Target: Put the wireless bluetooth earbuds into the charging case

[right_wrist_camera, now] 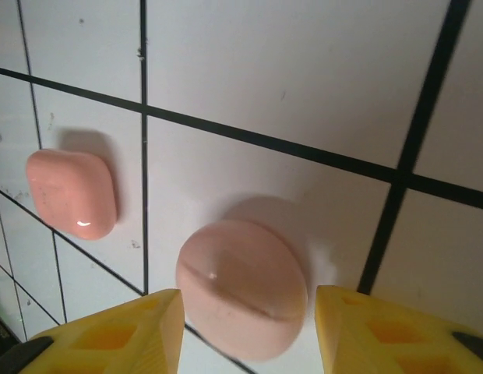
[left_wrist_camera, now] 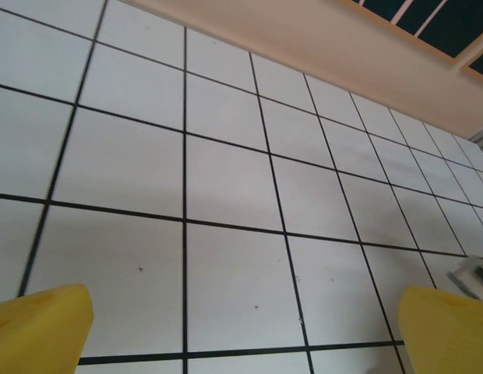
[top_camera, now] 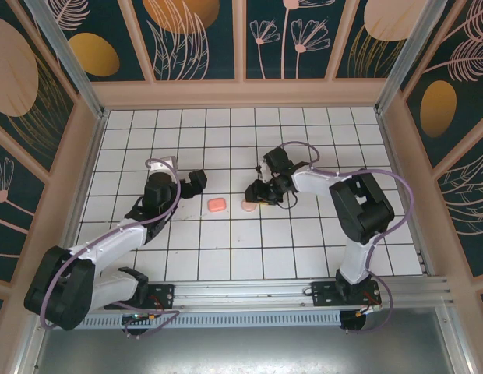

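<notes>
Enclosed robot test booth: tiled table, floral wall panels, aluminium rail.

At frame centre on the table, the rounded block is lying just left of the round disc.

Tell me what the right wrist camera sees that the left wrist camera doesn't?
Right wrist, not left: a salmon rounded block and a pale pink round disc between the right end effector's yellow fingers. Left wrist, not right: a beige wall beyond the white tiles. Both: black-lined white tiles and yellow fingers; the left end effector's fingers stand wide apart.
</notes>
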